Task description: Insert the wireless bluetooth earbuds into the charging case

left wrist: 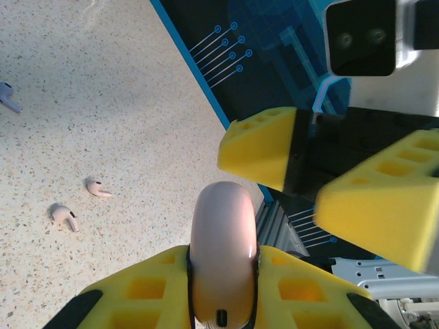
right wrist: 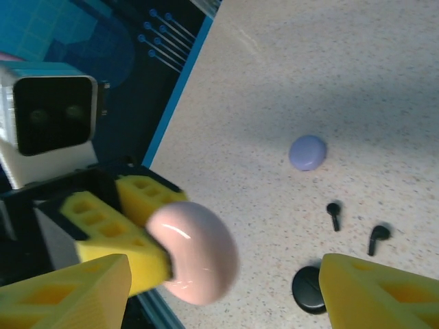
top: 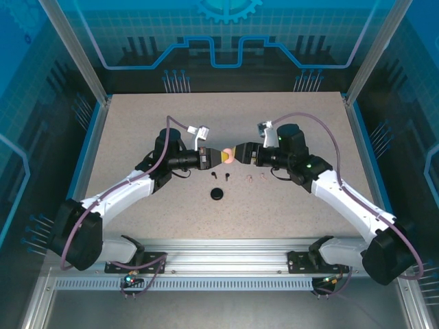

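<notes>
My left gripper (top: 221, 157) is shut on a closed pale pink charging case (top: 229, 157), held on edge above the table's middle (left wrist: 223, 253). My right gripper (top: 240, 153) faces it, open, with its yellow fingers (left wrist: 264, 147) standing either side of the case's far end without clearly touching it (right wrist: 195, 257). Two pale pink earbuds (left wrist: 97, 189) (left wrist: 64, 215) lie on the table below. Two black earbuds (right wrist: 333, 214) (right wrist: 377, 236) lie beside a closed black case (right wrist: 310, 289). One lavender earbud (left wrist: 7, 96) sits at the frame's edge.
A closed lavender case (right wrist: 306, 152) rests farther out on the speckled table (top: 137, 137). The black case (top: 217, 193) lies in front of the grippers, with the small earbuds in a row (top: 226, 176) (top: 250, 179) just under them. Blue walls (top: 219, 41) enclose the table.
</notes>
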Robot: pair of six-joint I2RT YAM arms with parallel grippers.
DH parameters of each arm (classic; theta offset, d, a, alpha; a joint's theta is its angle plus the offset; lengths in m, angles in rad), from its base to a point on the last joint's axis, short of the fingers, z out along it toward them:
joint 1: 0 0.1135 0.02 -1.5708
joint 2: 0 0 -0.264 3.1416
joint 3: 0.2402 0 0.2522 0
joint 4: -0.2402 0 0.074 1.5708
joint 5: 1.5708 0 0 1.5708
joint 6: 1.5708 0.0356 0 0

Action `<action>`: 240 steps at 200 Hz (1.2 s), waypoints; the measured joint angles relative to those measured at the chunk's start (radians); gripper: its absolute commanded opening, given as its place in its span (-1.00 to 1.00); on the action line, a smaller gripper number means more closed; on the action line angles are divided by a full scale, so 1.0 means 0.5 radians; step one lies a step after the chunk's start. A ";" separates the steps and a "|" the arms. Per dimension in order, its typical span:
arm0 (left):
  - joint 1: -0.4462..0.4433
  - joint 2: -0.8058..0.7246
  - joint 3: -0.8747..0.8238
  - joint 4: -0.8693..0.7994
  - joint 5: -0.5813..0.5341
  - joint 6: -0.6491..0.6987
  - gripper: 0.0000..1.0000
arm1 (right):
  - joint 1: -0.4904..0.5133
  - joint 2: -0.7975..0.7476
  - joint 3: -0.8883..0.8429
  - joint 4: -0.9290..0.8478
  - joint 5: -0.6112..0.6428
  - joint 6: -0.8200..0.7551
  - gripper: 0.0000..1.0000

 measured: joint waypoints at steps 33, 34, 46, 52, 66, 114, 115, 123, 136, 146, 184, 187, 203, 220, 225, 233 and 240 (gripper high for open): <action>0.000 0.000 0.000 0.000 0.000 0.000 -1.00 | 0.085 0.087 0.095 -0.025 0.047 -0.002 0.42; 0.000 0.000 0.000 0.000 0.000 0.000 -1.00 | 0.085 0.089 0.095 -0.026 0.051 -0.002 0.42; 0.000 0.000 0.000 0.000 0.000 0.000 -1.00 | 0.086 0.099 0.093 -0.049 0.076 -0.002 0.40; 0.000 0.000 0.000 0.000 0.001 0.000 -1.00 | 0.085 0.101 0.084 -0.052 0.090 -0.002 0.39; 0.000 0.000 0.000 0.000 0.001 0.000 -1.00 | 0.082 0.099 0.053 -0.046 0.100 -0.002 0.38; 0.001 0.000 -0.001 -0.060 -0.011 -0.001 -1.00 | 0.050 0.089 -0.089 0.018 0.091 0.011 0.33; 0.001 0.000 -0.001 -0.060 -0.011 0.000 -1.00 | 0.048 0.088 -0.093 0.022 0.089 0.012 0.32; 0.001 0.000 -0.001 -0.067 -0.014 0.000 -1.00 | 0.039 0.086 -0.110 0.036 0.085 0.014 0.32; 0.001 0.000 -0.001 -0.070 -0.014 -0.001 -1.00 | 0.013 0.085 -0.136 0.055 0.088 0.014 0.31; 0.000 -0.005 -0.001 -0.059 -0.001 -0.001 -1.00 | -0.016 0.085 -0.172 0.067 0.092 0.021 0.31; -0.009 -0.018 -0.001 -0.028 0.027 -0.001 -1.00 | -0.066 0.120 -0.237 0.060 0.097 0.037 0.30; -0.009 -0.018 -0.001 -0.029 0.027 -0.001 -1.00 | -0.066 0.121 -0.237 0.062 0.096 0.037 0.30; -0.009 -0.018 -0.001 -0.029 0.028 -0.001 -1.00 | -0.066 0.121 -0.237 0.063 0.095 0.037 0.29; -0.009 -0.018 -0.001 -0.029 0.028 -0.001 -1.00 | -0.066 0.118 -0.237 0.059 0.089 0.037 0.29; -0.009 -0.018 -0.001 -0.029 0.028 -0.001 -1.00 | -0.066 0.114 -0.237 0.053 0.089 0.037 0.28; -0.009 -0.018 -0.001 -0.029 0.028 -0.001 -1.00 | -0.068 0.095 -0.237 0.042 0.083 0.037 0.27; -0.009 -0.018 -0.001 -0.028 0.028 -0.001 -1.00 | -0.072 0.066 -0.243 0.038 0.072 0.035 0.26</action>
